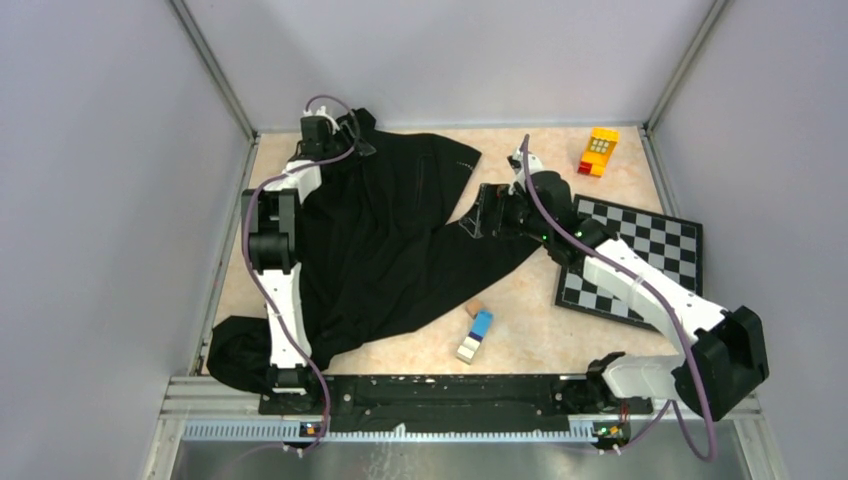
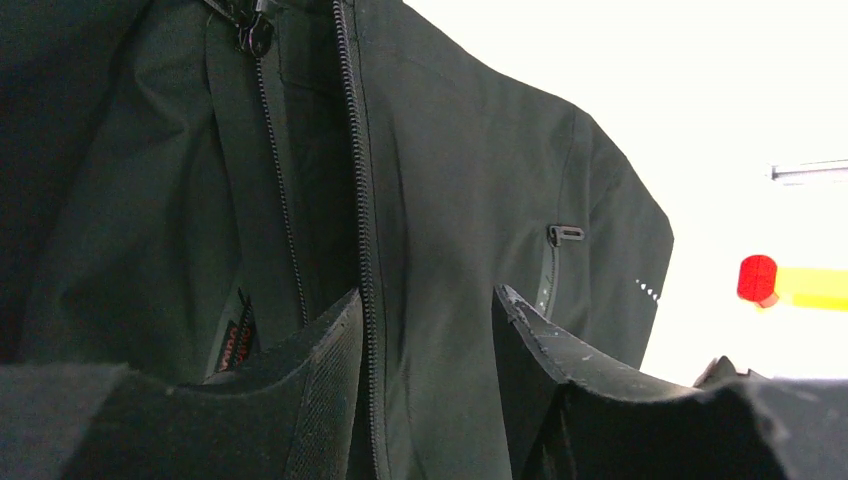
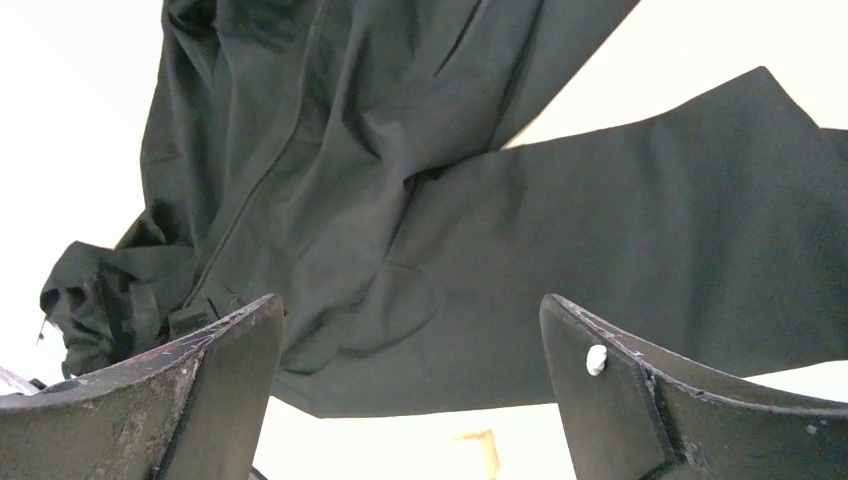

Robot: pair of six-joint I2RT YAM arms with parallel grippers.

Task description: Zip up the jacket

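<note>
Two grippers hang over the black jacket [image 1: 380, 240], spread from the table's middle to 9 o'clock. The left gripper [image 2: 425, 300], at 11 o'clock, is half wide around the zip [image 2: 357, 150], holding nothing. The right gripper [image 3: 410, 310] is wide, empty. Best pinch squarely on the zip's edge, I think.

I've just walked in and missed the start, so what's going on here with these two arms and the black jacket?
Two robot arms are working on a black jacket lying rumpled across the left and middle of the table. The left end effector is at the jacket's far end, jaws apart, lined up on the zipper track; the second track lies apart, so the front isn't zipped there. The right end effector hovers wide open over the fabric near the middle, gripping nothing.
</note>
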